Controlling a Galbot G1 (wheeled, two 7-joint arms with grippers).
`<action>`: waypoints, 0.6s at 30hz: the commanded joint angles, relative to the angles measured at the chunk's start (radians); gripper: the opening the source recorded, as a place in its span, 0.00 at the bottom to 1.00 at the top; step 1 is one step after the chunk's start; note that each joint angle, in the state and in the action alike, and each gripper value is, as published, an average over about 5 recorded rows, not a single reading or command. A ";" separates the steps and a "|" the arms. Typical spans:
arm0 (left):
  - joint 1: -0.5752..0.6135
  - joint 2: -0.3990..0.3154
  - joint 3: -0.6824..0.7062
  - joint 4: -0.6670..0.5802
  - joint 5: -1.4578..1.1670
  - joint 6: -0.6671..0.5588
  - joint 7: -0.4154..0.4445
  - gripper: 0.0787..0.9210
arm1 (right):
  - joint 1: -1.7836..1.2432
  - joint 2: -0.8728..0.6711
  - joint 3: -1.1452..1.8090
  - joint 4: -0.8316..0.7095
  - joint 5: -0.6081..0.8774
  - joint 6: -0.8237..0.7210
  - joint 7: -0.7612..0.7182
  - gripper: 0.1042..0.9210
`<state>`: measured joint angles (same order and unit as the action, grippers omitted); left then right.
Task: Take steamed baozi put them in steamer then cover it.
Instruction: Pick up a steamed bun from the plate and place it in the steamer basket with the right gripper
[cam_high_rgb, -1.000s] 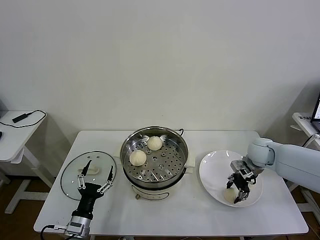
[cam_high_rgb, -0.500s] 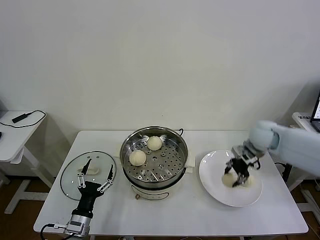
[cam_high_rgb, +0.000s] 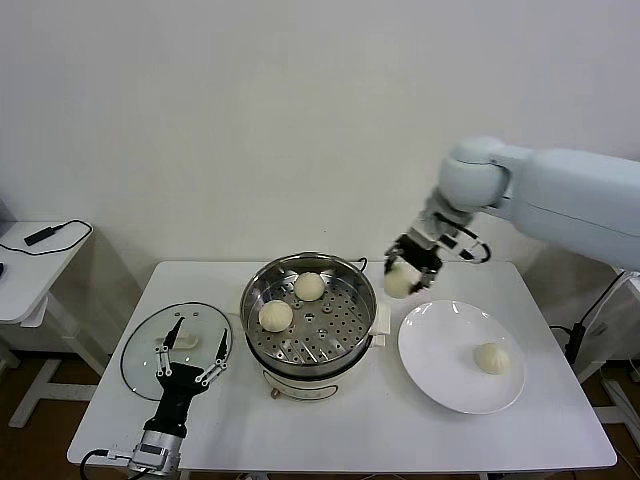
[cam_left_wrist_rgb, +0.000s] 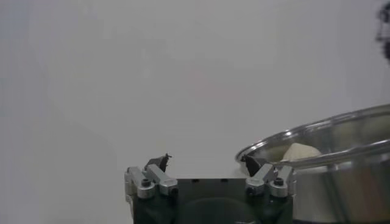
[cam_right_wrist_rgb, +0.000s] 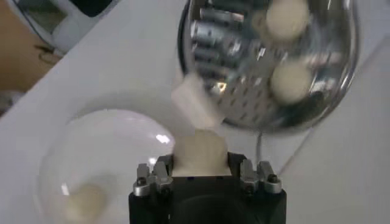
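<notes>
My right claw (cam_high_rgb: 407, 270), clenched on a baozi (cam_high_rgb: 399, 283), has lifted it off the plate (cam_high_rgb: 440, 375) toward the steamer (cam_high_rgb: 310, 312); left claw (cam_high_rgb: 190, 351) waits released beside the steamer.

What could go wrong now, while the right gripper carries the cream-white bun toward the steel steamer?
The right gripper holds a round cream-white bun in the air, between the flat white plate and the shiny steel steamer; a weak grip might drop it on the table. Two buns already lie inside, so it could land on one.
</notes>
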<state>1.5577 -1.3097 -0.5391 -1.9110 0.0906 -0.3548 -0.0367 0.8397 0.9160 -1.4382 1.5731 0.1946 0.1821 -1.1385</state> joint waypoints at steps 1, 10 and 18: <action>0.001 0.001 0.000 -0.001 0.000 -0.001 0.002 0.88 | -0.001 0.200 0.001 0.067 -0.132 0.190 0.068 0.64; -0.004 0.001 0.003 0.001 -0.002 -0.002 0.001 0.88 | -0.136 0.263 0.018 0.029 -0.324 0.332 0.141 0.64; -0.002 0.006 -0.002 0.006 -0.006 -0.007 0.000 0.88 | -0.205 0.280 0.034 0.010 -0.402 0.399 0.186 0.65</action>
<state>1.5549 -1.3046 -0.5409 -1.9068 0.0853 -0.3605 -0.0365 0.7126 1.1418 -1.4126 1.5883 -0.0812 0.4661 -1.0067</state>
